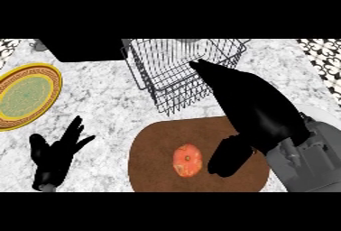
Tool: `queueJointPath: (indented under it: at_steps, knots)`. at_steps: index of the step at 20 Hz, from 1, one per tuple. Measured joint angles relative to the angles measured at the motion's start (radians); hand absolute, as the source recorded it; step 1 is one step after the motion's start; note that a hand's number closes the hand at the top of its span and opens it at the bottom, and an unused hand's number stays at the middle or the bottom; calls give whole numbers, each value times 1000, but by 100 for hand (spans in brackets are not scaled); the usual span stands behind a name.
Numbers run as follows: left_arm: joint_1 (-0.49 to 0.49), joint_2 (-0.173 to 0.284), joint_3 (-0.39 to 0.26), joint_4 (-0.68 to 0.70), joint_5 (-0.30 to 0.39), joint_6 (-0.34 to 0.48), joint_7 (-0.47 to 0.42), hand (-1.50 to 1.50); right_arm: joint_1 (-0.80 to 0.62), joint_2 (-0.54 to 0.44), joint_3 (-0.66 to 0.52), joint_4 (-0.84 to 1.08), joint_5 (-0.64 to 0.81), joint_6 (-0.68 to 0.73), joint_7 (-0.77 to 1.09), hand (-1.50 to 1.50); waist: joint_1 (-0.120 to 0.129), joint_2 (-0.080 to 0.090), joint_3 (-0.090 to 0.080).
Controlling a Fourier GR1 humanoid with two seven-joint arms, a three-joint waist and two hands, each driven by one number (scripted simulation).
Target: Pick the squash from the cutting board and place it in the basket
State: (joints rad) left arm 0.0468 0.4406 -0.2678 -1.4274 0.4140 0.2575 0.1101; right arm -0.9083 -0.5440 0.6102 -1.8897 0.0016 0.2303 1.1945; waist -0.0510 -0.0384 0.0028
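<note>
A: Where now?

B: Squash [188,159] lying mid cutting board [153,149], untouched. Right hand [256,113] just beside squash, fingers straight, holding nothing. Left hand [57,155] resting well off the board, open.

A: Risks?

B: Could roll off if nudged; could snag the basket [180,67] rim beyond the board.

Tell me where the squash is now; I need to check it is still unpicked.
In the head view the squash lies on the brown cutting board, low centre, just left of the right hand's thumb and below the wire basket.
</note>
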Motion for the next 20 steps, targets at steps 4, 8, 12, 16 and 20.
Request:
queueJointPath:
  at_steps: [4, 8, 12, 16, 20]
  knots:
    - [4, 1, 3, -10, 1, 0, 4, 0, -19, -42, -12, -40, -72, -3, 26, -150, 3, 5, 1]
    - [-4, 4, 7, -4, 3, -11, 6, 0, -15, -61, 9, -67, -96, -23, 39, -150, 9, 12, 2]
    - [-3, -2, 2, -11, -5, -7, 7, 0, -2, -57, 45, -83, -75, -52, 45, -150, 18, 16, 3]
    - [-6, -3, 3, -12, -8, -11, 10, 0, 24, -52, 92, -85, -35, -73, 44, -150, 23, 18, 4]
    - [-11, -3, 1, -15, -13, -10, 22, 0, 46, -41, 141, -45, 4, -89, 38, -150, 30, 21, 4]
